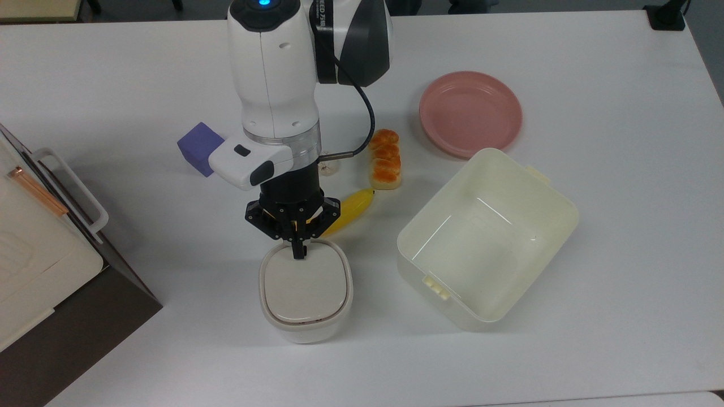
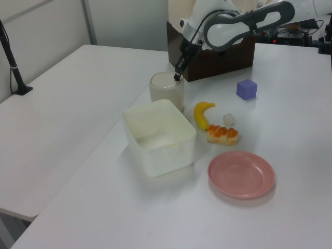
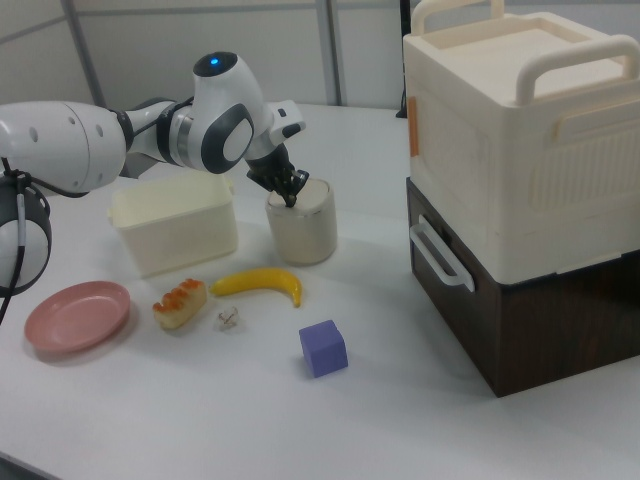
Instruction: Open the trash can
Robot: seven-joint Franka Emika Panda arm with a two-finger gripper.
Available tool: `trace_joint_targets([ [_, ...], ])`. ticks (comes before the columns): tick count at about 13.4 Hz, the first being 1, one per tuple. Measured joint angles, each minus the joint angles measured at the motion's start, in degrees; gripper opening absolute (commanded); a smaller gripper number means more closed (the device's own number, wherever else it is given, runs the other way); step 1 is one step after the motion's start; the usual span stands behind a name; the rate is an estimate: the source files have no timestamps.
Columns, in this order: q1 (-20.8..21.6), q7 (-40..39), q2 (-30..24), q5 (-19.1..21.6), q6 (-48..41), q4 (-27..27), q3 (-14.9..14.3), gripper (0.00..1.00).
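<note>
The trash can point(image 1: 305, 291) is a small white rounded-square bin with a flat beige-grey lid, standing near the table's front in the top view. Its lid lies flat and closed. My gripper point(image 1: 298, 252) points down at a slant with its fingers shut together, their tip resting on the lid's far rim where the dark button sits; the button is hidden under the tip. In the left view the gripper point(image 2: 177, 78) touches the top edge of the trash can point(image 2: 166, 92). The right view shows the gripper point(image 3: 292, 199) on the trash can point(image 3: 302, 230) as well.
A yellow banana point(image 1: 350, 208) lies just behind the bin, with a bread piece point(image 1: 385, 158) and a purple cube point(image 1: 197, 148) farther back. A lidless cream tub point(image 1: 452, 308) stands at the top view's right, a pink plate point(image 1: 469, 113) behind it. A white appliance point(image 1: 34, 249) on a dark box fills the top view's left.
</note>
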Motion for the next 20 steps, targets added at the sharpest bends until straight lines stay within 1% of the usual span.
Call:
trace_joint_targets([
  [7, 0.04, 0.00, -0.20, -0.34, -0.11, 0.05, -0.01, 0.00],
  [8, -0.07, 0.03, -0.97, -0.34, -1.05, 0.20, -0.06, 0.02],
  [9, -0.26, 0.18, -2.49, -0.28, -3.11, 0.45, -0.19, 0.08],
  [10, -0.46, 0.34, -4.05, 0.34, -5.46, 0.61, -0.28, 0.25],
  [11, -0.77, 0.35, -5.90, 0.93, -8.76, 0.75, -0.34, 0.63],
  [12, -1.17, 0.35, -8.92, 1.34, -14.87, 0.83, -0.45, 0.83],
  [13, -1.35, 0.35, -10.69, 1.40, -19.03, 0.83, -0.46, 1.00],
  [15, -1.59, 0.35, -14.19, 1.40, -28.65, 0.76, -0.57, 1.00],
  [18, -1.63, 0.35, -17.27, 1.39, -38.02, 0.69, -1.26, 1.00],
  [20, -1.63, 0.34, -18.38, -0.25, -41.69, 0.31, -1.83, 1.00],
])
